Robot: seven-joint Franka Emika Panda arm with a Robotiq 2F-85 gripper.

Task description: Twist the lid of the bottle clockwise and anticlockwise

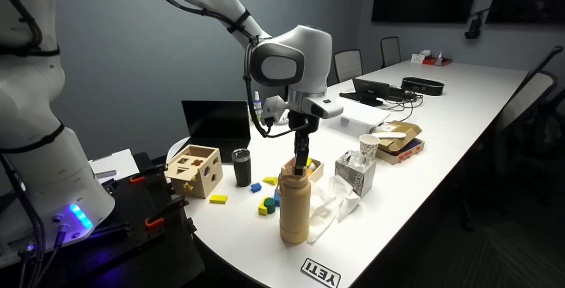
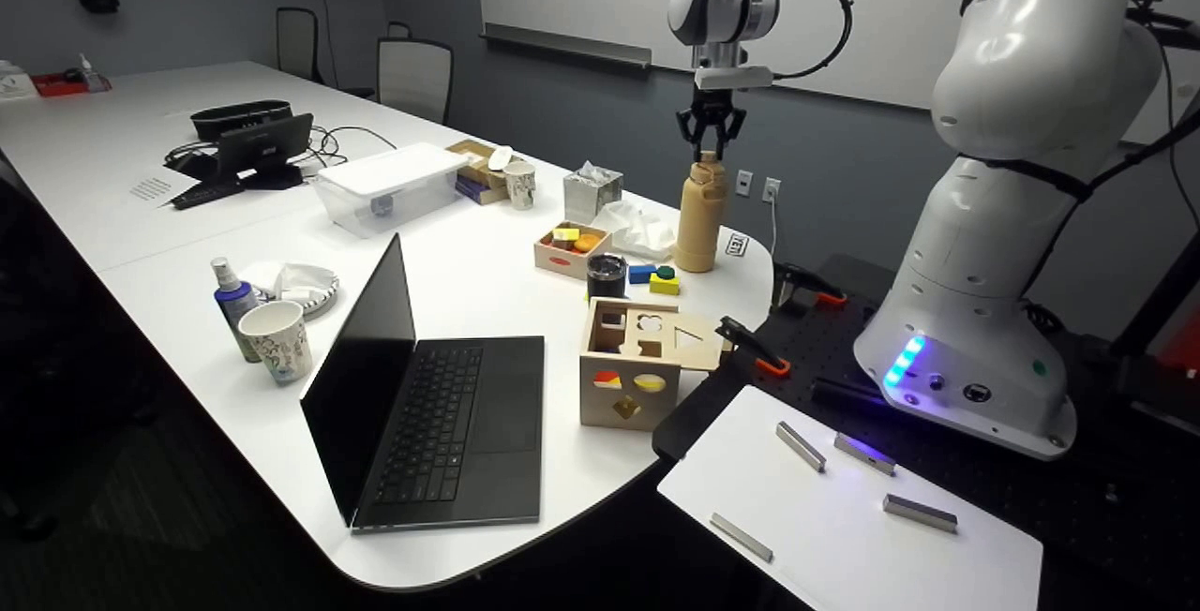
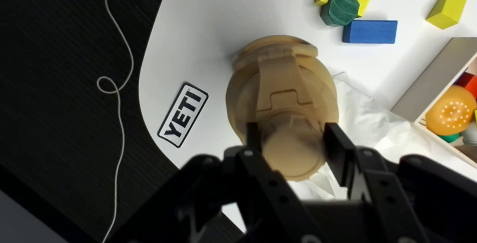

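Observation:
The tan bottle point(image 1: 295, 213) stands upright near the table's rounded end; it also shows in an exterior view point(image 2: 699, 229). In the wrist view I look down on its shoulder point(image 3: 240, 97) and hinged carry loop. Its small round tan lid point(image 3: 292, 153) is at the top, also seen in an exterior view point(image 2: 708, 158). My gripper point(image 3: 292, 135) points straight down above the bottle. Its two black fingers sit on opposite sides of the lid and appear to touch it. In an exterior view the gripper point(image 1: 300, 168) partly hides the lid.
Crumpled tissue point(image 1: 331, 199) lies beside the bottle, with a tissue box point(image 1: 355, 175) behind. Coloured blocks point(image 1: 267, 206), a wooden tray point(image 2: 562, 260), a dark cup point(image 1: 242, 168) and a shape-sorter box point(image 1: 194, 171) stand nearby. A YETI sticker point(image 3: 182, 114) lies near the table edge.

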